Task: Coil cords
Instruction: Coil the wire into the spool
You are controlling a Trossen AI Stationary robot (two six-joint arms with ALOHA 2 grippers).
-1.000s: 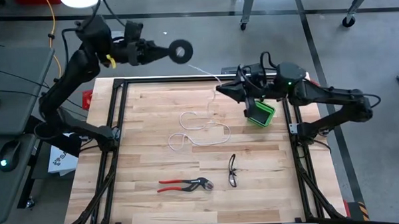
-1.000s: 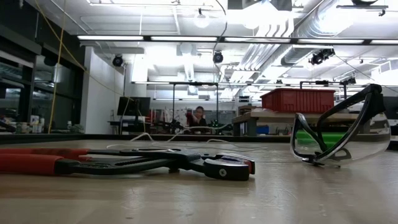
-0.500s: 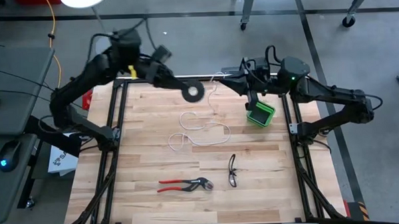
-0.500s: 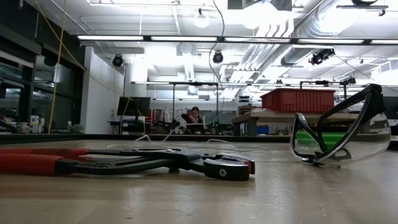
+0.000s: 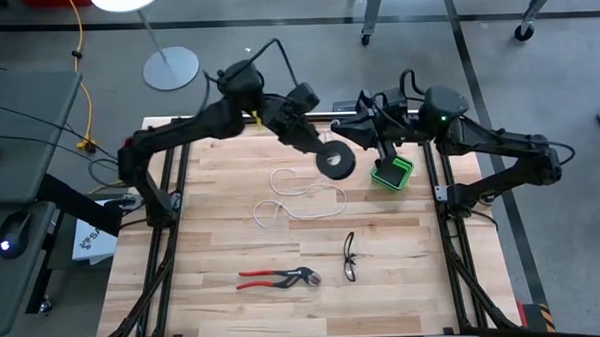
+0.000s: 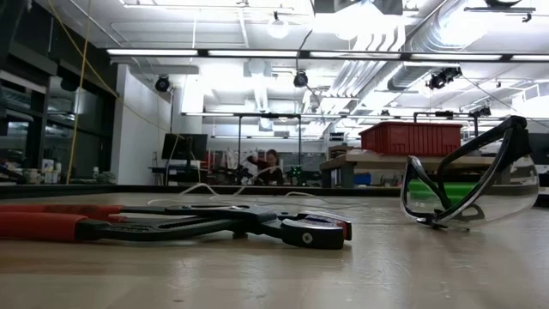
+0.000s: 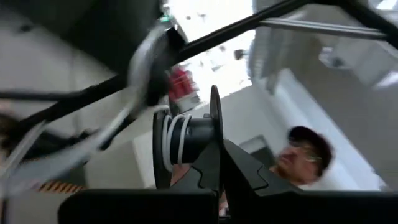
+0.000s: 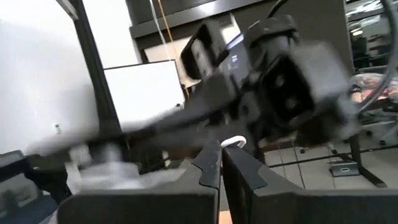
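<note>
left pincer [image 5: 325, 156] clamped on the black spool [image 5: 335, 161] above the far counter [image 5: 223, 241]; right pincer [image 5: 341, 134] pinches the white cord [image 5: 291, 194] (loops trail below).

Red-handled pliers [image 5: 277, 278] lie near the front of the wooden worktop [image 5: 213, 242]. Clear glasses [image 5: 349, 257] lie just beside them. A green box [image 5: 391, 172] sits near the right edge. Far behind, a person [image 6: 273, 165] sits in the room.

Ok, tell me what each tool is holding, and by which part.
Left tool is shut on the spool, gripping its flange edge. Right tool is shut on the white cord, pinching a short length of it.
</note>
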